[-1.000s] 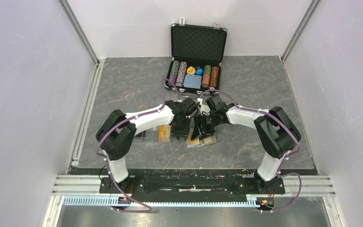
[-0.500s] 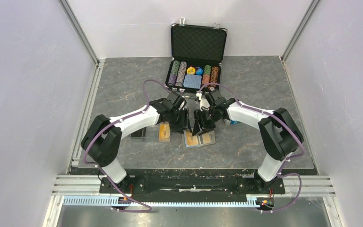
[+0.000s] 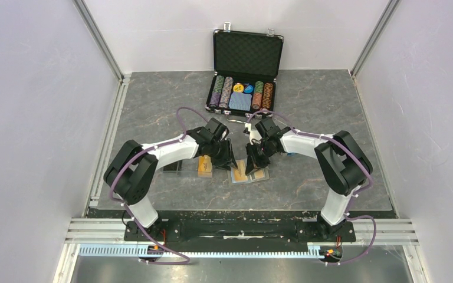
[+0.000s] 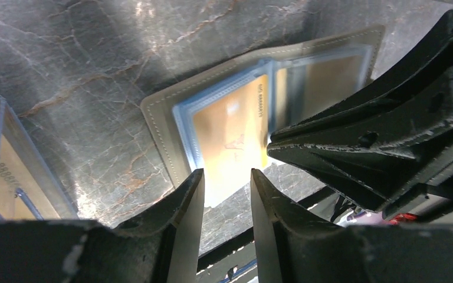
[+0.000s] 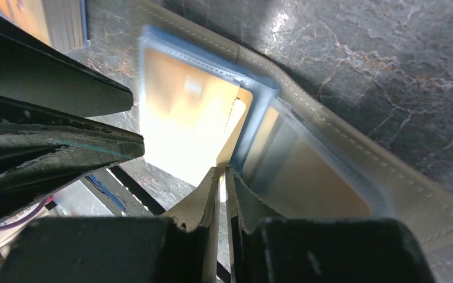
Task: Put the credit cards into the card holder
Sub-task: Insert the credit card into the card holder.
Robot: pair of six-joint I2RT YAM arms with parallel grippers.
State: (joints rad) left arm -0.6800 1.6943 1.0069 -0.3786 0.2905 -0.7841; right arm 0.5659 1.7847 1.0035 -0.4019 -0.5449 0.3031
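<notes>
Right gripper (image 5: pixel 222 172): found pinched on card (image 5: pixel 231 132) edge above wallet (image 5: pixel 342 132); left gripper (image 4: pixel 227 174): parted, empty. Feared buckling at sleeve lip from skewed push, or wallet sliding.

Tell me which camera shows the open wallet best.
Left wrist: the wallet is close, stitching sharp, orange cards in both pockets. Right wrist shows it blurrier; the top view shows it tiny and partly covered.

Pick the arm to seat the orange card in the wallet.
Right, probably: right fingers nearly shut at the edge of the thin orange card in the khaki wallet; left fingers stand apart, empty.
</notes>
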